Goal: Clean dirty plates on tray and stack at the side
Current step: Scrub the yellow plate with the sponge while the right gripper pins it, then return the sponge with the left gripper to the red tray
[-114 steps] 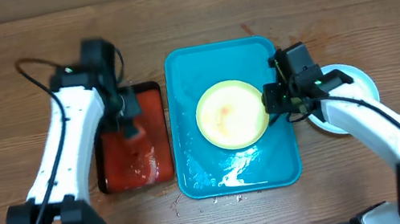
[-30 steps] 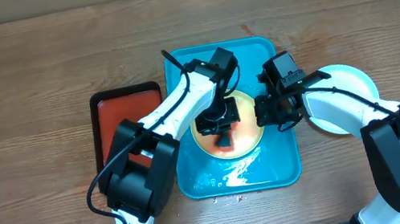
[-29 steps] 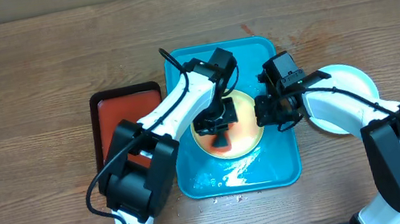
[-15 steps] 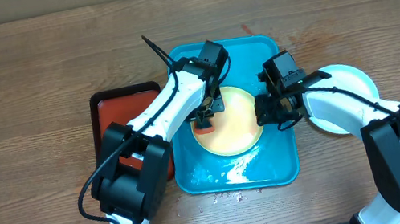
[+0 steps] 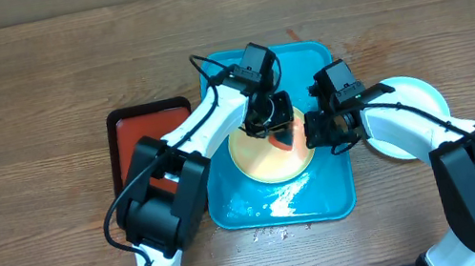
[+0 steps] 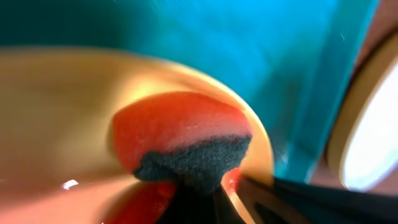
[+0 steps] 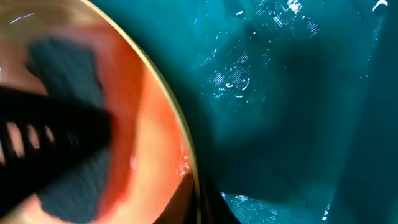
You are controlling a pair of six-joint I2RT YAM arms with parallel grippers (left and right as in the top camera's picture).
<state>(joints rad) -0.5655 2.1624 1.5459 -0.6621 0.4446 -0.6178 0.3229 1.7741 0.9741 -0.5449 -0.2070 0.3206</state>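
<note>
A pale yellow plate (image 5: 261, 160) lies in the turquoise tray (image 5: 230, 202), wet and tinted orange. My left gripper (image 5: 277, 128) is shut on an orange sponge (image 5: 285, 139) with a dark scouring pad, pressed on the plate's upper right part. In the left wrist view the sponge (image 6: 177, 134) sits on the plate (image 6: 56, 93) close to its rim. My right gripper (image 5: 313, 130) is shut on the plate's right rim. The right wrist view shows that rim (image 7: 177, 124) running between my jaws, with the sponge's dark pad (image 7: 62, 68) beyond it.
A red tray (image 5: 127, 137) with a black rim sits left of the turquoise one. A pale plate (image 5: 417, 95) rests on the table at the right, partly under my right arm. Water pools in the tray's front (image 5: 279, 205), and crumbs lie by its front edge.
My left gripper has swept the sponge from the plate's left side to its upper right. The right gripper has stayed on the rim.
</note>
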